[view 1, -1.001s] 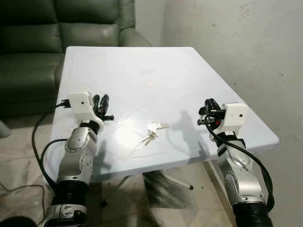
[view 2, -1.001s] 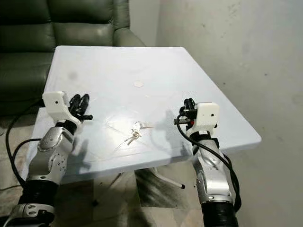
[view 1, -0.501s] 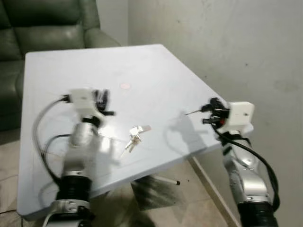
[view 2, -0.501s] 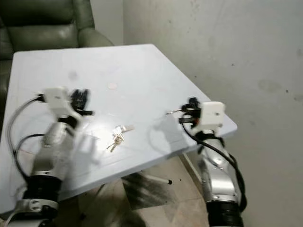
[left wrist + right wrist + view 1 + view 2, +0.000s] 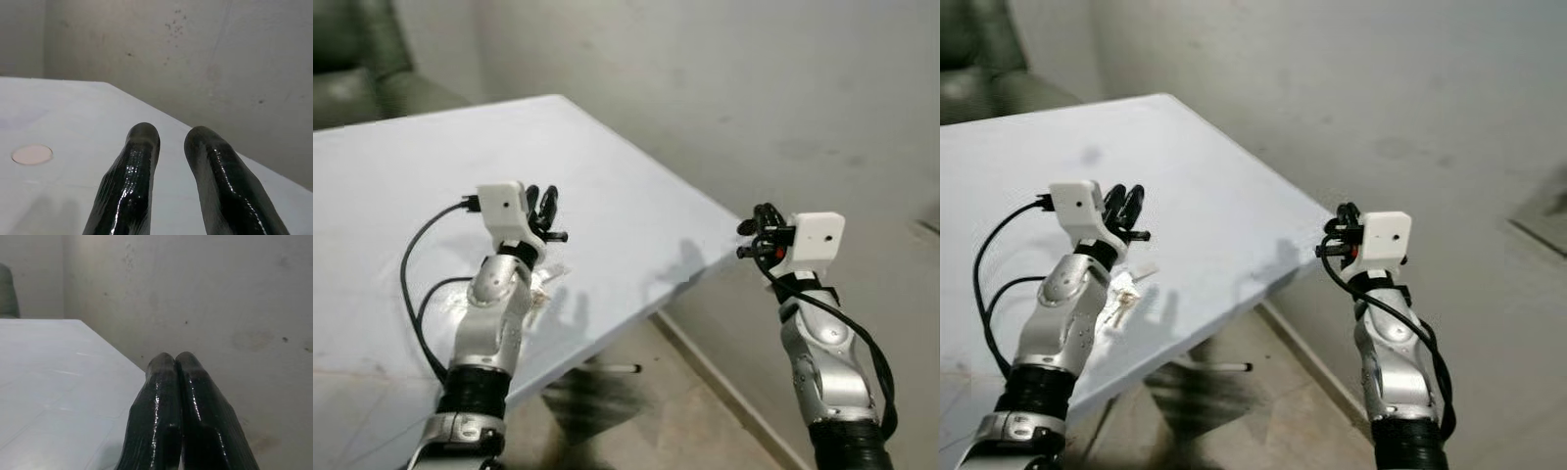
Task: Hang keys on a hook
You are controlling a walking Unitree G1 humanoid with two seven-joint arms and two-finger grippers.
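The keys (image 5: 1123, 299) lie on the white counter (image 5: 1195, 196), partly hidden behind the left arm, so perhaps a small bunch. The left pincer (image 5: 1126, 204) hovers above them, narrowly parted and empty. The right pincer (image 5: 1342, 227) is pressed closed, beyond the counter edge.

Head views look down; wrist views skim the shared white table (image 5: 636, 196).
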